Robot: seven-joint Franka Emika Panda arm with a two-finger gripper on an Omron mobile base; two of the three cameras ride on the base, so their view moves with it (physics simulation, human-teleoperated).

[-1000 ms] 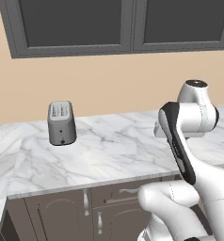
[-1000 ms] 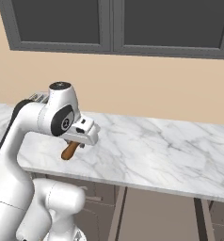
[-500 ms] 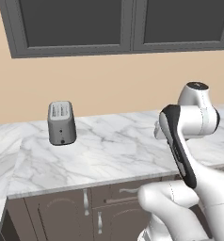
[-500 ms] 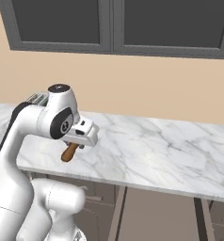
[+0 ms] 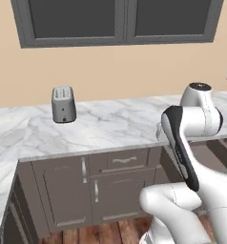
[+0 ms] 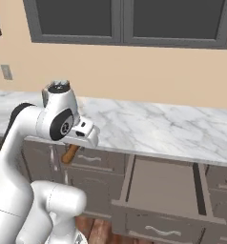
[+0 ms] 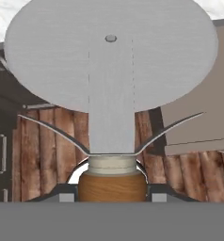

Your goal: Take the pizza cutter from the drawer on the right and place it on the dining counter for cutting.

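Note:
My gripper is shut on the brown wooden handle of the pizza cutter, which hangs below the hand in front of the cabinet fronts. In the hand view the cutter's round silver-grey wheel stands large and close, and its handle sits between my gripper's tips, with wood floor behind. The dark grey-brown drawer is pulled open to my right under the counter, and its box looks bare inside. The dining counter is out of view.
A marble top over grey-brown cabinets runs along the beige wall under a dark-framed window. A grey toaster stands on it at the left. The marble turns a corner at the far left. Wooden floor lies below.
The whole picture has shifted: the base has backed away from the counter, so the cabinet fronts, floor and open drawer have come into view. The cutter stays in my gripper.

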